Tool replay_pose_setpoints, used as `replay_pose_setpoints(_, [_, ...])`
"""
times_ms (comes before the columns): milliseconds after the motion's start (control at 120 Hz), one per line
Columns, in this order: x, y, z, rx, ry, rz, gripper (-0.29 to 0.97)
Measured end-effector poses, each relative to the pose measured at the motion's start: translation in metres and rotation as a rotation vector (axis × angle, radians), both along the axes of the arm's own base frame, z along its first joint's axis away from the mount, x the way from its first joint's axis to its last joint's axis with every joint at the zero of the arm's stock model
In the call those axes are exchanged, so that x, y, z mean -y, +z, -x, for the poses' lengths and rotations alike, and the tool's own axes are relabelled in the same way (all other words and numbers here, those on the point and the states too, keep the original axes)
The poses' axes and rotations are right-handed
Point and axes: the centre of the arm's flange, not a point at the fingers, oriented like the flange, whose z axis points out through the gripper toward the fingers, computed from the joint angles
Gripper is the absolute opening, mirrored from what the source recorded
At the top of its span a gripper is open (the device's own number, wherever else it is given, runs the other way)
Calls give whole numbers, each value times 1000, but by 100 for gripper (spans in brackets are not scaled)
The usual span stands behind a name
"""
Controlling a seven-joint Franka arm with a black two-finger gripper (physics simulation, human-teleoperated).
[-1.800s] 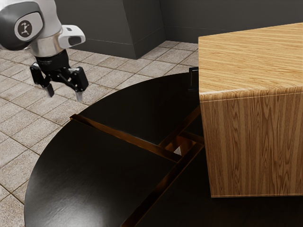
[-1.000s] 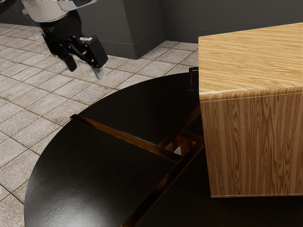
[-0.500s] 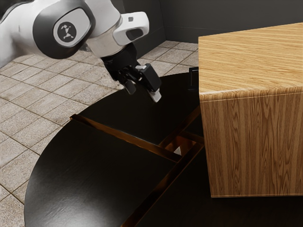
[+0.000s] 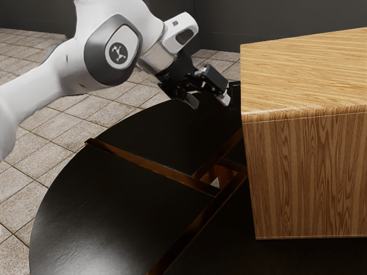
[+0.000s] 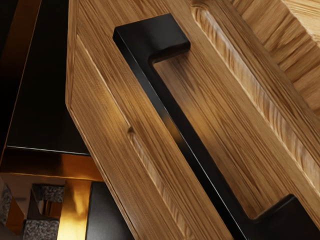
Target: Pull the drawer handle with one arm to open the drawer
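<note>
Gripper was open wide, close to handle, maybe not touching yet. Handle looked hard, smooth; grab bar's middle. Wood drawer looked heavy.

Beyond the end effector stood a dark grey wall, with a skirting band running along its foot. Below and to the near side of the end effector, the floor was laid in beige stone tiles with darker joints. Under the end effector spread a round black worktop, glossy, divided by warm brown rails. These rails met below the end effector around a small gap. The light was soft and even.
</note>
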Motion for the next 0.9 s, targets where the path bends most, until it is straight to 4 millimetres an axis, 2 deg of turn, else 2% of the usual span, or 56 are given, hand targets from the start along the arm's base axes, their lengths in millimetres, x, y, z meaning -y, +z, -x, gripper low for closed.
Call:
replay_pose_setpoints(100, [-1,-1,-2,10,9,7,68])
replay_pose_setpoints(350, [-30,1,-6,27,51,1,68])
replay_pose_setpoints(542, [-25,-4,-24,37,38,-3,68])
replay_pose_setpoints(900, [-24,-13,-34,32,29,-4,68])
